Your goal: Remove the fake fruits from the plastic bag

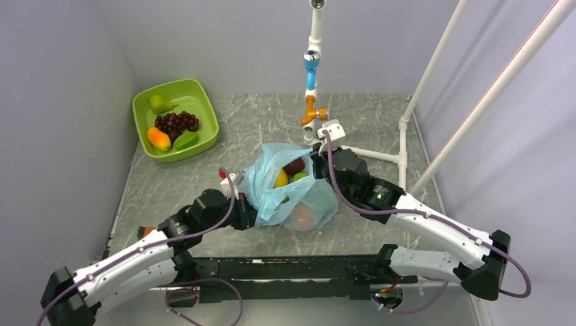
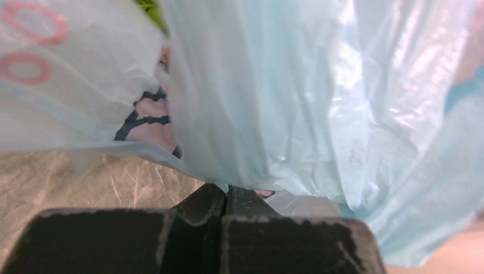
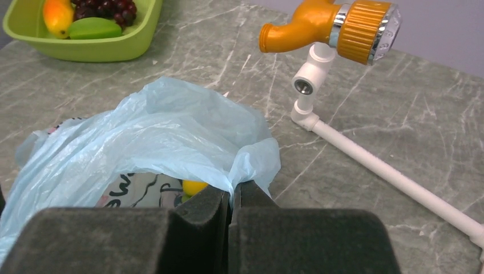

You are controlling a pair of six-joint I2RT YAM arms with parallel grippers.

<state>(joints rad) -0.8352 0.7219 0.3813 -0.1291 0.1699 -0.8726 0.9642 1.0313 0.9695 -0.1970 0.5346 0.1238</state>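
On the marble table (image 1: 258, 115), clamped tight onto the plastic bag (image 1: 289, 197) with the left gripper (image 2: 225, 193) at its left side and the right gripper (image 3: 233, 193) at its far rim (mouth gaping between them), fake fruits (image 1: 281, 178) inside: yellow, green, dark red, orange.

top view: bright, even light from above, i think; shadows soft on the table (image 1: 272, 115).
left wrist: the plastic bag (image 2: 274, 103) sits too close, blurred, with white glare.
right wrist: my near fingers (image 3: 114, 240) are out of focus.
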